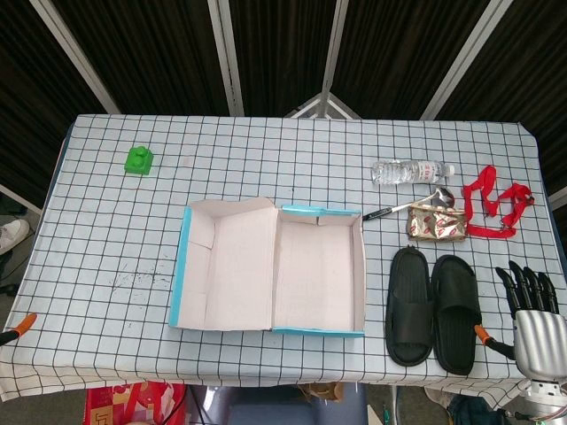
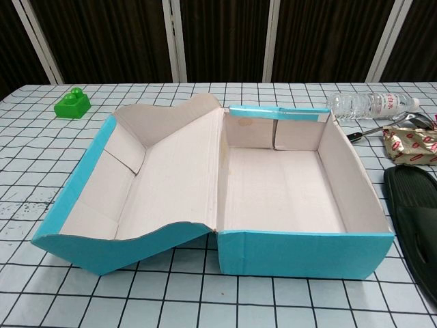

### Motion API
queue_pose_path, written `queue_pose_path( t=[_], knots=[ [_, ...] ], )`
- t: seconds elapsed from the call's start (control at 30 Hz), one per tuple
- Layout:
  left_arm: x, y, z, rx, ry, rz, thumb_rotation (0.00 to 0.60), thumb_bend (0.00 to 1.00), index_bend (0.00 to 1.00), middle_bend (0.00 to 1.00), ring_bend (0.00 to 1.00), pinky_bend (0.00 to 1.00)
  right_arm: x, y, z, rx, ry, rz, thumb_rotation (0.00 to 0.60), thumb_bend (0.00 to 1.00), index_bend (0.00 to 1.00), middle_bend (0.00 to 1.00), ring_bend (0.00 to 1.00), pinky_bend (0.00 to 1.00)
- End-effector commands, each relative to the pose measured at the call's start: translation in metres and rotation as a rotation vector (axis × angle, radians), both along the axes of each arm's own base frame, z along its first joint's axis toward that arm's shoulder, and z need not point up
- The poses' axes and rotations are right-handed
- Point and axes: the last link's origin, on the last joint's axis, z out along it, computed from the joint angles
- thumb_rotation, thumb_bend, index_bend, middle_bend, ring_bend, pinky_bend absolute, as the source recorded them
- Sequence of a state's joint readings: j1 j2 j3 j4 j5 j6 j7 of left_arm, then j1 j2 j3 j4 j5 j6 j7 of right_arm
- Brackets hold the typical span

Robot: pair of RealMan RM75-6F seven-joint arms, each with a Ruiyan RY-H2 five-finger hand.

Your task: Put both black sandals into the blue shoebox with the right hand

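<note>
Two black sandals lie side by side on the checked table, right of the box: the nearer one [image 1: 410,305] [image 2: 418,220] and the outer one [image 1: 455,312]. The blue shoebox [image 1: 314,266] [image 2: 287,191] sits open in the middle, its lid [image 1: 221,264] [image 2: 136,198] folded out to the left, nothing inside. My right hand [image 1: 532,310] hovers just right of the outer sandal at the table's front right corner, fingers extended and apart, holding nothing. Only an orange tip of my left hand [image 1: 19,326] shows at the left edge; the chest view shows neither hand.
A green toy block [image 1: 138,160] [image 2: 72,104] stands at the back left. Behind the sandals lie a water bottle [image 1: 409,171] [image 2: 369,104], a spoon [image 1: 412,205], a foil snack pack [image 1: 436,222] [image 2: 410,145] and a red strap [image 1: 498,204].
</note>
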State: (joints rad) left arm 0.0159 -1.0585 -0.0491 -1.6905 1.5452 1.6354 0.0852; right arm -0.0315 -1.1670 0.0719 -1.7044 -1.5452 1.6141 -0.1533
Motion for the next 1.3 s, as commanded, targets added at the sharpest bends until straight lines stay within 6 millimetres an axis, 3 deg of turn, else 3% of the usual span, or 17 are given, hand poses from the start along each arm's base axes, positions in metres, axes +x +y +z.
queue_pose_path(
  t=[0.03, 0.63, 1.0, 1.3],
  knots=[
    [0.000, 0.000, 0.000, -0.001, -0.001, 0.000, 0.600, 0.19, 0.02, 0.00, 0.00, 0.02, 0.000, 0.000, -0.001, 0.001, 0.001, -0.003, 0.600, 0.13, 0.13, 0.07, 0.04, 0.01],
    [-0.001, 0.001, 0.003, 0.005, -0.014, 0.000, 0.600, 0.19, 0.02, 0.00, 0.00, 0.02, 0.009, 0.010, -0.021, 0.128, -0.079, -0.094, 0.600, 0.13, 0.13, 0.07, 0.04, 0.01],
    [-0.002, 0.000, 0.006, 0.007, -0.025, 0.002, 0.600, 0.19, 0.02, 0.00, 0.00, 0.02, 0.020, 0.043, -0.059, 0.151, -0.138, -0.186, 0.600, 0.12, 0.13, 0.05, 0.04, 0.01],
    [-0.003, -0.001, 0.010, 0.016, -0.031, 0.002, 0.600, 0.19, 0.02, 0.00, 0.00, 0.02, 0.032, 0.038, -0.093, 0.220, -0.106, -0.187, 0.600, 0.13, 0.12, 0.04, 0.04, 0.01]
  ],
)
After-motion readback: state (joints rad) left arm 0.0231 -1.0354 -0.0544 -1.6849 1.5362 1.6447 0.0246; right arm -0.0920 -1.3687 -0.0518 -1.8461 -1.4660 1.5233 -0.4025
